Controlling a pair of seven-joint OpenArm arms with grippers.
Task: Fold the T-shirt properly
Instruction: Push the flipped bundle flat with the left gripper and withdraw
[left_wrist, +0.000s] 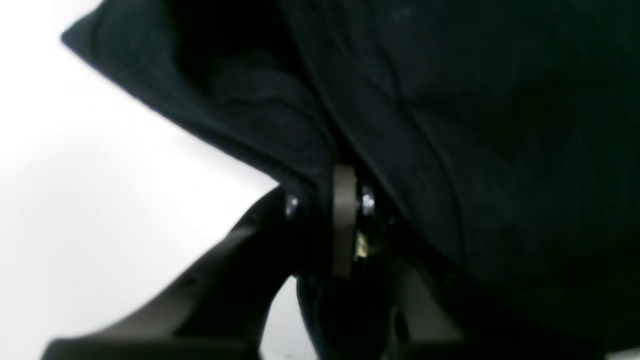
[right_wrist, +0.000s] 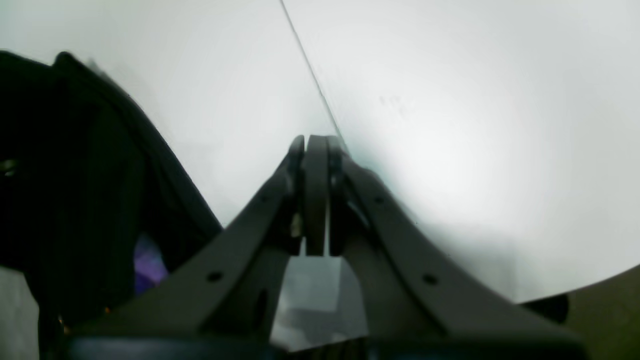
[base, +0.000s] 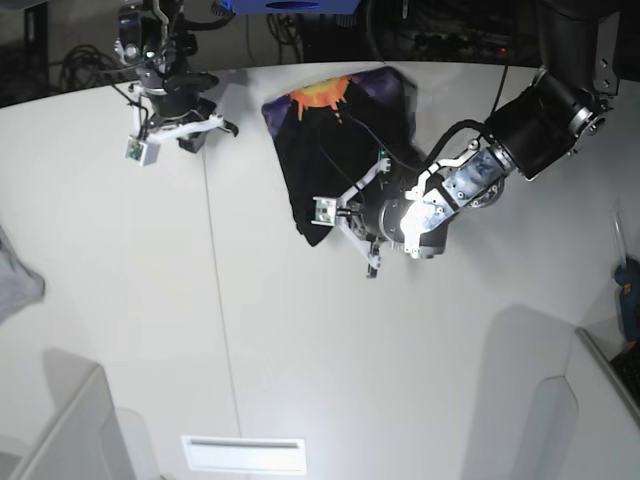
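Note:
The black T-shirt (base: 345, 150) lies bunched at the back middle of the white table (base: 300, 350), its orange and purple print (base: 322, 97) facing up at the far edge. My left gripper (base: 347, 224) is at the shirt's near corner. In the left wrist view my left gripper (left_wrist: 345, 220) is shut on a fold of the black cloth (left_wrist: 450, 125). My right gripper (base: 212, 128) hangs over the back left of the table, apart from the shirt. In the right wrist view my right gripper (right_wrist: 315, 150) is shut and empty, with the shirt (right_wrist: 75, 200) to its left.
A small grey cloth (base: 15, 285) lies at the table's left edge. A seam (base: 215, 300) runs front to back across the table. Pale bins stand at the front left (base: 60, 430) and front right (base: 600, 400). A blue object (base: 630, 290) is at the right edge.

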